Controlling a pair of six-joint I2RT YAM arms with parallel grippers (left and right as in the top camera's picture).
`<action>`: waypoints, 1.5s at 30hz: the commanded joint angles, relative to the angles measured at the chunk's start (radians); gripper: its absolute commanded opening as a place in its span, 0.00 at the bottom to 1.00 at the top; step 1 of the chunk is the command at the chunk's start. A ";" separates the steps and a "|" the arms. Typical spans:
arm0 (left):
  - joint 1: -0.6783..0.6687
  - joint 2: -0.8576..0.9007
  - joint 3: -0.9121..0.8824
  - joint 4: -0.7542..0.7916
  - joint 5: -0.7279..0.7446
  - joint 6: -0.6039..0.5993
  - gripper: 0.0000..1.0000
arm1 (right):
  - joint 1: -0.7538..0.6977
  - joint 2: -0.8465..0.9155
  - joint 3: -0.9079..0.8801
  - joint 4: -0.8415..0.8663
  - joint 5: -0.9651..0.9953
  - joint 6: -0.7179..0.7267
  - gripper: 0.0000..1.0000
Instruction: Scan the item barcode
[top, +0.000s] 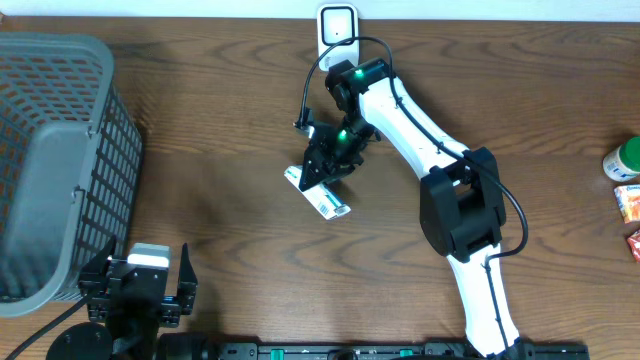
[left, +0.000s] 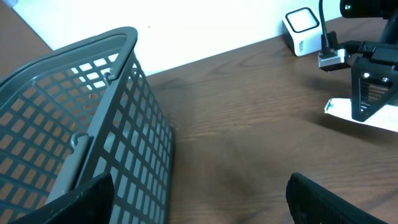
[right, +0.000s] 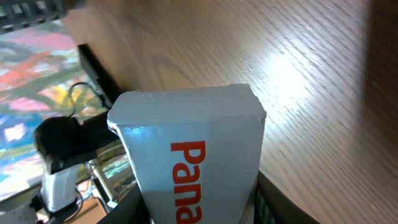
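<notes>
White box (right: 193, 149), red "Pana" lettering, fills your right wrist view. It is above mid-table with its long axis diagonal: one end points far-left, the other near-right. Your right gripper (top: 322, 175) is over the far-left part, fingers clamped on the box's sides. The box is off the wood. Scanner (top: 338, 25) stands beyond it at the far edge. Basket (top: 100, 130) at the left. Your left gripper (top: 146, 275) is near-left, fingers well apart.
</notes>
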 joint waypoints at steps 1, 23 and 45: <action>-0.003 0.002 0.000 0.000 -0.001 -0.013 0.86 | -0.008 0.004 0.019 -0.001 -0.079 -0.065 0.35; -0.003 0.002 0.000 0.000 -0.002 -0.013 0.86 | 0.035 0.004 0.019 0.379 0.816 -0.103 0.26; -0.003 0.002 0.000 0.000 -0.002 -0.013 0.87 | 0.064 0.004 0.021 1.060 1.285 -0.497 0.21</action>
